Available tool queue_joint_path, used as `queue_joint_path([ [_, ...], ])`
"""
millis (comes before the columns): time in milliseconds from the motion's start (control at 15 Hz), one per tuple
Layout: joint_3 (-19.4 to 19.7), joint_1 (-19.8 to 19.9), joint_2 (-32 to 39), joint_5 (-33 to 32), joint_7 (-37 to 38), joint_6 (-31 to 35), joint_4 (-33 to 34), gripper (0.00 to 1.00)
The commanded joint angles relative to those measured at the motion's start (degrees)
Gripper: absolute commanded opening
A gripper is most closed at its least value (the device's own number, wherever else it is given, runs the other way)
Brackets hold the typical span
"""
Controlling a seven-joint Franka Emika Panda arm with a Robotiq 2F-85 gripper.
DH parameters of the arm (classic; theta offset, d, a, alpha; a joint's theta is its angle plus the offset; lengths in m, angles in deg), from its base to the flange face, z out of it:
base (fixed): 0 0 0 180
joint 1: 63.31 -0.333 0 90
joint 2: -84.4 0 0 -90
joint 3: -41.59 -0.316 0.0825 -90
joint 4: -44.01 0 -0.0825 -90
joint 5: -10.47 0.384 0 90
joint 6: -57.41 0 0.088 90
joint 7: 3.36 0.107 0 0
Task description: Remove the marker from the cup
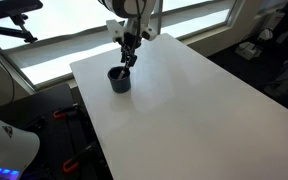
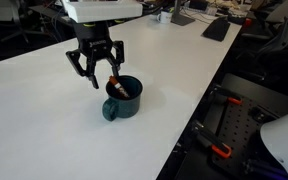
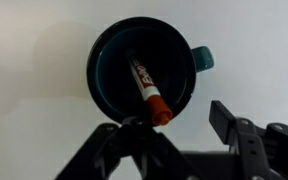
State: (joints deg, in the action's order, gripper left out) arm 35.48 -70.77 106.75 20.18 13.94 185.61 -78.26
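The dark teal cup (image 2: 124, 106) stands on the white table (image 2: 44, 120) and shows in both exterior views (image 1: 119, 81). In the wrist view the cup (image 3: 109, 45) shows a small handle on its side. The marker (image 3: 144, 85) leans inside the cup, white-bodied with a reddish-orange end resting on the rim; it also shows in an exterior view (image 2: 117, 88). My gripper (image 2: 98, 76) hangs open just above the cup, its fingers spread. In the wrist view the gripper (image 3: 174, 125) has its left finger close to the marker's orange end. It holds nothing.
The table (image 1: 194, 100) is wide and white, with its near edge close to the cup in an exterior view. A dark keyboard (image 2: 216, 28) lies at the far end. Windows and office chairs surround the table.
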Motion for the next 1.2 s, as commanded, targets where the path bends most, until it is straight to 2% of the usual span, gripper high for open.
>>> queue_joint_path([
  [0,0.0,-0.1,-0.5,1.1,-1.6,1.5,-0.9,0.35],
  [267,0.0,0.1,-0.5,1.2,-2.1,1.2,-0.7,0.05],
  [333,-0.1,0.1,-0.7,1.2,-2.2,1.2,-0.7,0.02],
  [533,-0.1,0.2,-0.7,1.3,-2.6,1.5,-0.8,0.05],
  [1133,-0.5,0.5,-0.6,2.0,-5.7,3.0,-0.9,0.05],
])
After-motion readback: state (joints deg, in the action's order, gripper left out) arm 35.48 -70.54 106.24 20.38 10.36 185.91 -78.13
